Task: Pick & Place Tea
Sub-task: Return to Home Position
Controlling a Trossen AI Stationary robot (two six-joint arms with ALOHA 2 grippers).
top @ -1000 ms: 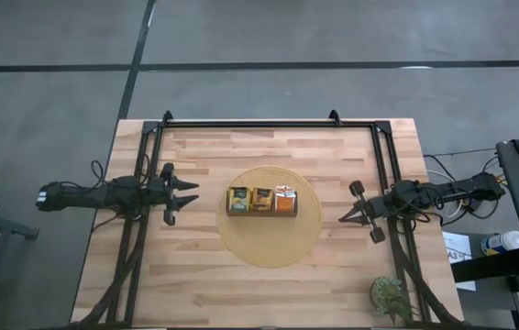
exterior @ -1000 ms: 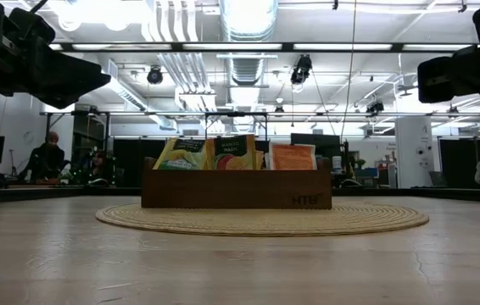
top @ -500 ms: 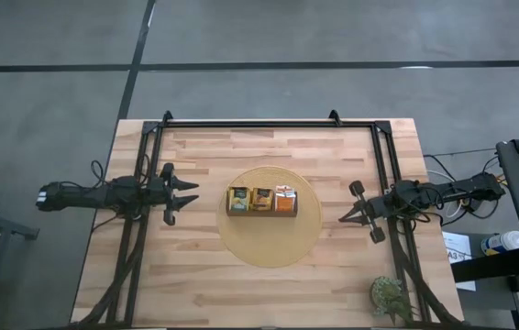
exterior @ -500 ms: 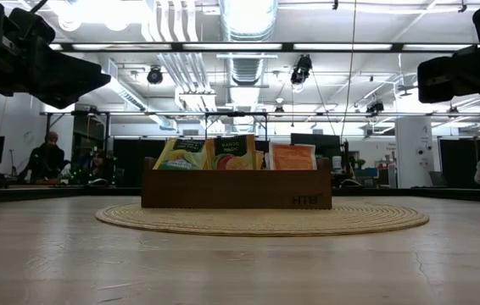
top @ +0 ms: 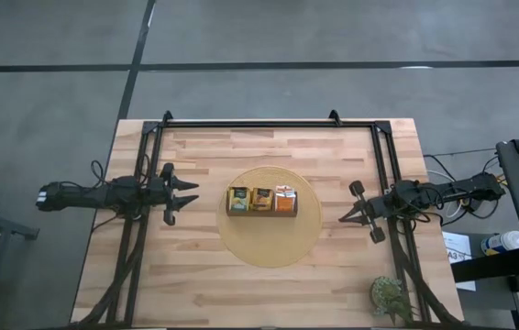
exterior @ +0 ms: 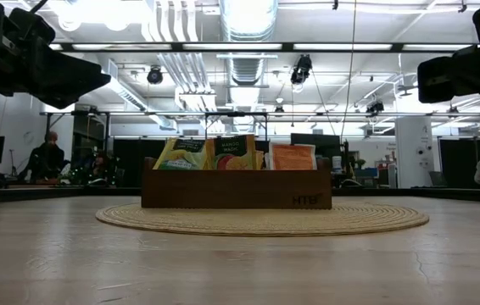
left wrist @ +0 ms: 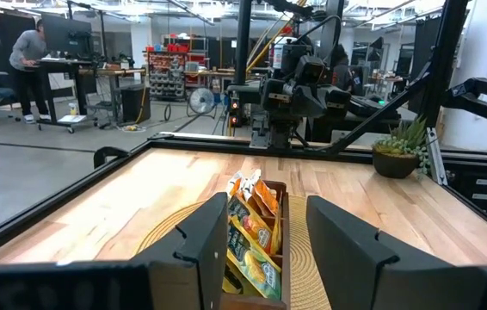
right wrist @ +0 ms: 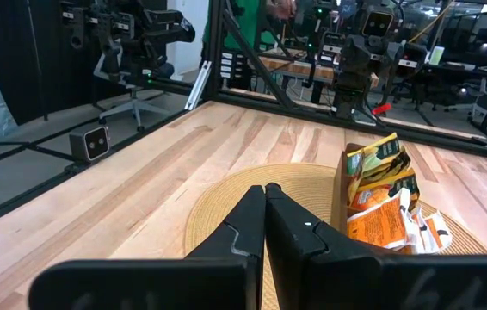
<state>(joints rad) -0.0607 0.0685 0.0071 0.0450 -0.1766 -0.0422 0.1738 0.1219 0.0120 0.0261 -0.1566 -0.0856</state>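
Left gripper (top: 189, 193) over the left side of the table (top: 204, 284), fingers apart, holding nothing; right gripper (top: 342, 217) over the right side, fingers pressed together, empty; both point inward and are well apart from the tray. Tea sachets (exterior: 234, 154) stand upright in a brown three-compartment wooden tray (exterior: 236, 189): dark green-and-yellow sachets (top: 238, 198) in the compartment nearest the left arm; yellow-orange sachets (top: 262, 197) in the middle; bright orange sachets (top: 284, 198) nearest the right arm. Tray rests on a round woven mat (top: 269, 243) at the table's centre; a small potted plant (top: 387, 295) stands at a table corner on the right arm's side.
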